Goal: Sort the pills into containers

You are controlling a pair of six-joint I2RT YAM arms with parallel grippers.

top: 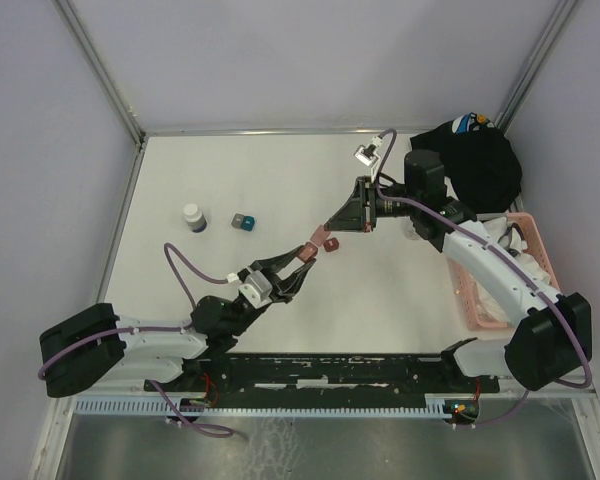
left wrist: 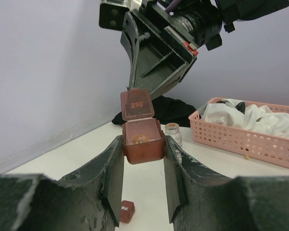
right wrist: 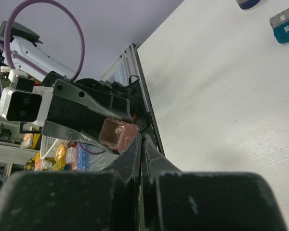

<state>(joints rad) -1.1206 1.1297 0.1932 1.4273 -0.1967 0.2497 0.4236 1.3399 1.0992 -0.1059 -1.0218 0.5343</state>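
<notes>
white table (top: 280,180). pink basket (top: 477,303) at its right edge, pale cloth inside. left gripper (top: 300,258) clamped on an open dark-red box (left wrist: 142,145), held above mid-table, lid (left wrist: 137,104) tipped up, something pale orange inside. right gripper (top: 329,227) pinched closed, tips just above that lid. second red box (top: 331,244) on the table close below. small vial (left wrist: 172,130) stands behind.

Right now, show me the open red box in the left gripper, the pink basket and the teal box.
open red box (left wrist: 143,147), left wrist view, on its front wall.
pink basket (left wrist: 241,139), left wrist view, on its side wall.
teal box (top: 245,222), top external view, on its top.
</notes>
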